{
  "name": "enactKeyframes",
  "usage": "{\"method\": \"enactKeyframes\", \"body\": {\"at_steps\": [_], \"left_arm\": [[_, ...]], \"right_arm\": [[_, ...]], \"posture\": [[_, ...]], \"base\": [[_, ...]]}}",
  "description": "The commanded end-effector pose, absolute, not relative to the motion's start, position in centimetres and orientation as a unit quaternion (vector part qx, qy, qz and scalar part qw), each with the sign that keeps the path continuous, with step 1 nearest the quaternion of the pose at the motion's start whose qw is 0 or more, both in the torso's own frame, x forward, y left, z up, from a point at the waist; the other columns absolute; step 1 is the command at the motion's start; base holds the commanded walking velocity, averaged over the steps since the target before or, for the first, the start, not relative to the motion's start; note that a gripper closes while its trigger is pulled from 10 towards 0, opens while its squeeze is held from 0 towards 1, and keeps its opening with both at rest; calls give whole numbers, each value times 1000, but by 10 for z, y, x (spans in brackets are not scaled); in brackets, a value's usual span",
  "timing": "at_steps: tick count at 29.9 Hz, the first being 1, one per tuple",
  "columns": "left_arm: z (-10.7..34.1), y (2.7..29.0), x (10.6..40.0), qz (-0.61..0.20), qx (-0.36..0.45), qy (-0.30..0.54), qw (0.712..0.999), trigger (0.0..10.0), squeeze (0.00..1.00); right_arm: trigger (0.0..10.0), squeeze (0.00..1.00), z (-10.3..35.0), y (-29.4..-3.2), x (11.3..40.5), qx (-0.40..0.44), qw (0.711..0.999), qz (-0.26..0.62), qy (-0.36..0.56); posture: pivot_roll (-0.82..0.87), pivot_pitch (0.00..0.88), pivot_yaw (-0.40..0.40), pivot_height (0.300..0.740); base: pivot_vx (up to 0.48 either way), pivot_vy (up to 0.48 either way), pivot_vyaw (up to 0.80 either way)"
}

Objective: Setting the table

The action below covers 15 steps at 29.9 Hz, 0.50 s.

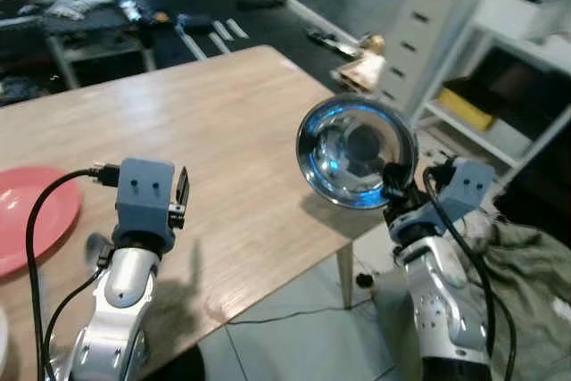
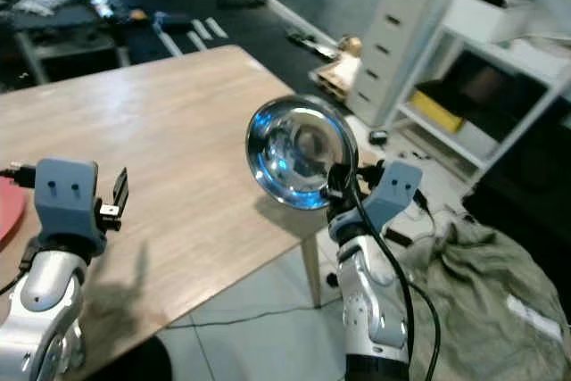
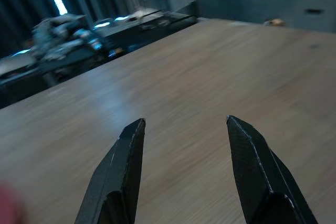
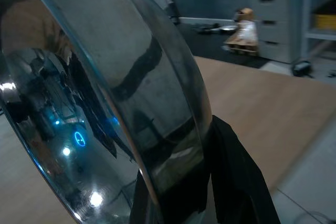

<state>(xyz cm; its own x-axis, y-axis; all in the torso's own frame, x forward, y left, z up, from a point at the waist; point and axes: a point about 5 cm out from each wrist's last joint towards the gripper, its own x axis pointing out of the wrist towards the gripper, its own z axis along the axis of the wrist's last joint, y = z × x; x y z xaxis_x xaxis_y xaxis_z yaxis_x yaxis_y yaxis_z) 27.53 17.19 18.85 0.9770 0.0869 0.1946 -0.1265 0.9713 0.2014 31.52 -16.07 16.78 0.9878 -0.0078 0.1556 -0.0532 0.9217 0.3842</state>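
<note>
A shiny steel bowl [image 1: 355,151] is held up on edge above the right corner of the wooden table [image 1: 232,131], its hollow facing me. My right gripper [image 1: 393,186] is shut on the bowl's lower rim; in the right wrist view the black fingers [image 4: 231,177] pinch that rim [image 4: 173,129]. A red plate [image 1: 27,216] lies flat at the table's left edge. My left gripper [image 3: 184,145] hovers open over the bare wood near the front edge, right of the plate, with nothing between its fingers.
A white drawer unit [image 1: 428,24] and white shelves [image 1: 517,60] stand at the right. Crumpled grey-green cloth [image 1: 535,283] lies on the floor at the right. A cluttered dark bench [image 1: 98,2] stands beyond the table. A cable [image 1: 294,314] runs across the tiled floor.
</note>
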Motion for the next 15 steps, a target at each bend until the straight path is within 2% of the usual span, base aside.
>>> {"method": "enactKeyframes", "body": {"at_steps": [1,15], "left_arm": [[187,171,276,50,112,-92,988,10000,0],[192,171,284,32,118,-103,987,10000,0]], "right_arm": [[10000,0,172,-163,315,203,975,9,-91],[10000,0,173,-160,314,208,973,3,-101]], "posture": [[53,30,45,740],[36,15,75,740]], "base": [[0,0,-800],[0,0,-800]]}}
